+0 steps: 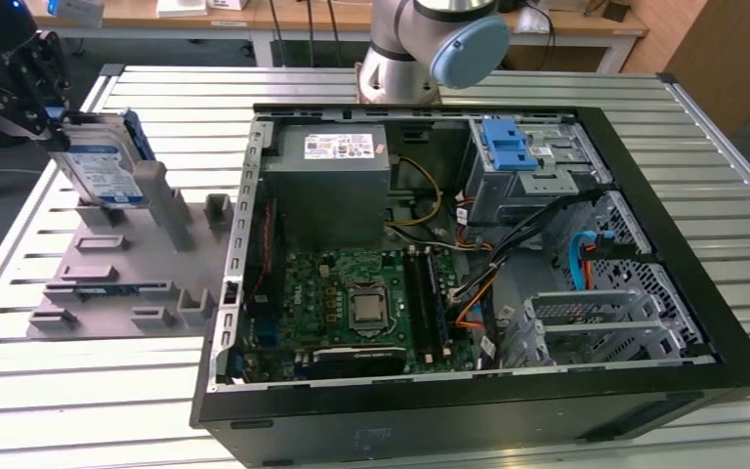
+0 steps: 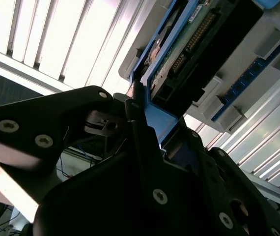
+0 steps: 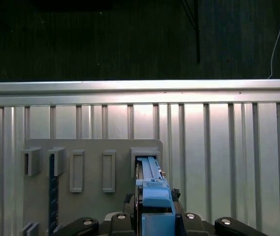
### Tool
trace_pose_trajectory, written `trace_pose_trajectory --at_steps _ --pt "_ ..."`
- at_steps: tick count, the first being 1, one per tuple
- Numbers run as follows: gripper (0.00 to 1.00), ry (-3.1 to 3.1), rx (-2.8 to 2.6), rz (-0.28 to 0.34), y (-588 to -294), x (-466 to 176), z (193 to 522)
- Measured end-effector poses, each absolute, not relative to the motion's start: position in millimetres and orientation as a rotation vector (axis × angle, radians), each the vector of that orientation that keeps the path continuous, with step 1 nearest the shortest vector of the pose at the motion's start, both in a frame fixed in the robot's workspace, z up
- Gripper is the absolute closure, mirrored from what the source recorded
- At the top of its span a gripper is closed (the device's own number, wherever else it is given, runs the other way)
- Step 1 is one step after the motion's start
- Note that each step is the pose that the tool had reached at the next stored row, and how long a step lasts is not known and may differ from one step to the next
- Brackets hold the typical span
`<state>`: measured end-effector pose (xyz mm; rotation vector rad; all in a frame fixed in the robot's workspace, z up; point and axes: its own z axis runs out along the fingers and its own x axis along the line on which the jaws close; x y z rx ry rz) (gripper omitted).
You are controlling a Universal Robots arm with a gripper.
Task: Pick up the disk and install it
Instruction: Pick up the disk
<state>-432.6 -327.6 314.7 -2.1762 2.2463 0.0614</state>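
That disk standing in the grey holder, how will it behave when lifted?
Probably rigid: the disk has a metal body. Standing on edge in the grey holder, it might tip if nudged. Its blue bracket looks like smooth plastic, possibly slippery.

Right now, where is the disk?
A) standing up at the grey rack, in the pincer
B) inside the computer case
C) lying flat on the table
A: the disk stands upright at the grey rack, beside the open computer case, with the pincer clamped on its top edge.
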Motion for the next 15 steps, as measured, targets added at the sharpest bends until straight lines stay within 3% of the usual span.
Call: trace_pose_trajectory --at_steps 15 --pt "0.64 2.246 -2.176 0.061 -327.6 -432.6 319.5"
